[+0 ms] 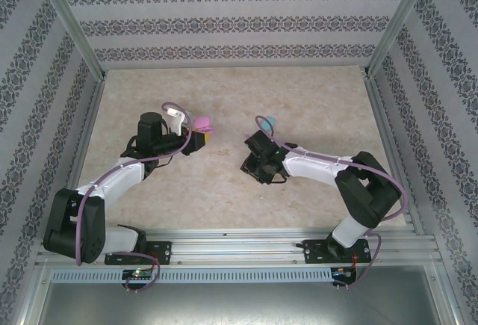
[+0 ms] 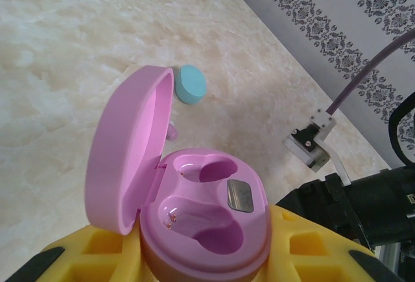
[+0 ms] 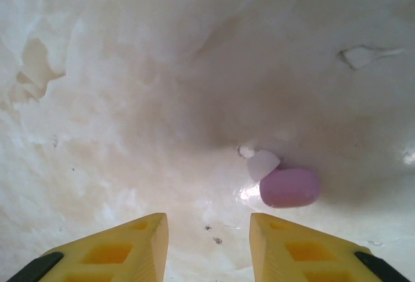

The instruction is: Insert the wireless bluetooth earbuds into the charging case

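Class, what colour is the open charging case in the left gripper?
The charging case is pink, seen best in the left wrist view.

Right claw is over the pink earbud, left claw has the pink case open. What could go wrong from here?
1. The pink earbud lies off-centre, ahead of one finger of the right claw rather than in the gap. Closing now could miss it or knock it across the smooth table.
2. It is small and rounded, so a pinch may squirt it out.
3. The pink case in the left claw has shaped wells; a badly angled bud may not seat.
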